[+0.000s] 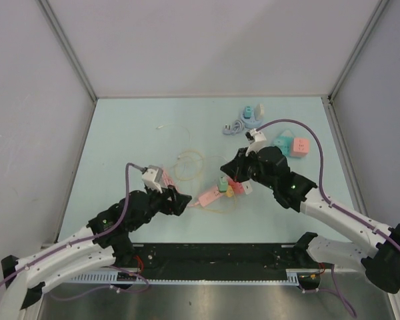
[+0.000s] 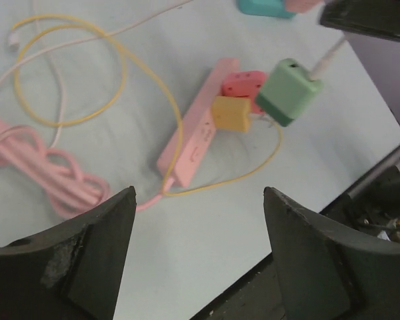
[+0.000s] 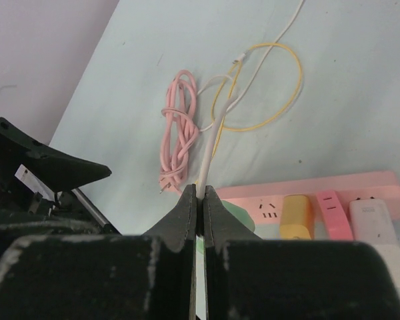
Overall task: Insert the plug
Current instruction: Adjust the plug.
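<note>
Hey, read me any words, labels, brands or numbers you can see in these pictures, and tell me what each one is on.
No text can be read.
Power strip: small marks on its face, too blurred to read.
Green plug: no print shows.
White tag, far left: too small to read.

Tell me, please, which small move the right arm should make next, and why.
Probably shift the green cube-shaped plug sideways over the free socket beside the square yellow plug. The right fingers are shut on its thin white cable, and it hangs tilted next to the long pink power strip, not over a socket.
</note>
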You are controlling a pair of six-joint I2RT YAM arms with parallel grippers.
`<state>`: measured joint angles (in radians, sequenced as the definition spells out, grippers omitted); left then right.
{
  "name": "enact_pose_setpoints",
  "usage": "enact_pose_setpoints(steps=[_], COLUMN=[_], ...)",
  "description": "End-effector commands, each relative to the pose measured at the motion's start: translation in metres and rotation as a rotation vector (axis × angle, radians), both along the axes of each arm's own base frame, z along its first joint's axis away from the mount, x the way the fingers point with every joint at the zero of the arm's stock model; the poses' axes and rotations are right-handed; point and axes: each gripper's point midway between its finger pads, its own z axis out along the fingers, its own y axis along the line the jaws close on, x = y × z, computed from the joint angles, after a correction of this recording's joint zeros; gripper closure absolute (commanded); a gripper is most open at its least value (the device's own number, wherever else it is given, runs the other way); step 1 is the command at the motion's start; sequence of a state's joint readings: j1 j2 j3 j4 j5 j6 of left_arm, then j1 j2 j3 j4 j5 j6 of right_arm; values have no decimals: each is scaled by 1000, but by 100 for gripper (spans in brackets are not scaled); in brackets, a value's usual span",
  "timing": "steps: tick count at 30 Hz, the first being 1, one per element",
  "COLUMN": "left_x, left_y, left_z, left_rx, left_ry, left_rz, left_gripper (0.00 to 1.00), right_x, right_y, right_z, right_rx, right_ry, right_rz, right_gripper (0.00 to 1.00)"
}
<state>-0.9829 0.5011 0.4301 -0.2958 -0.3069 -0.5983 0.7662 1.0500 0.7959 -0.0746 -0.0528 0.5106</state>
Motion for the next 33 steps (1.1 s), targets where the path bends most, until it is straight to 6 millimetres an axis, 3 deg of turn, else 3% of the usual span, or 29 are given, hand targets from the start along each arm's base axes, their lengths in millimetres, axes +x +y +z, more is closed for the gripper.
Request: enact_pose_setpoints(steps=[1,2,7,14,18,26,33], left_x=[-3,-1,3,8,20,39,41], left_y=[-47,-54,-85,-115,-119,-128,-137], left_z=[65,80,85,65,57,38,26], left_rx=[-81,-100,-53,73,135,193,177], left_ry=[-252,-298,-414,-503,-520,-475,-441], left_rz=[-215,-224,-281,-283,-198,-95,-77], left_gripper=[18,17,12,8,8,21,35], right_x=[2,1,-2,-2,-3,-5,-6], right_y=[7,7,7,6,8,9,9], right_z=[27,29,35,36,36,36,38], right_rx=[101,108,134,146,148,148,153], right_ry=[-24,-26,-19,-12,-10,-8,-9], right_rz=[-33,-34,-45,-69,-69,-68,-72], right_gripper=[100,100,100,100,100,100,100])
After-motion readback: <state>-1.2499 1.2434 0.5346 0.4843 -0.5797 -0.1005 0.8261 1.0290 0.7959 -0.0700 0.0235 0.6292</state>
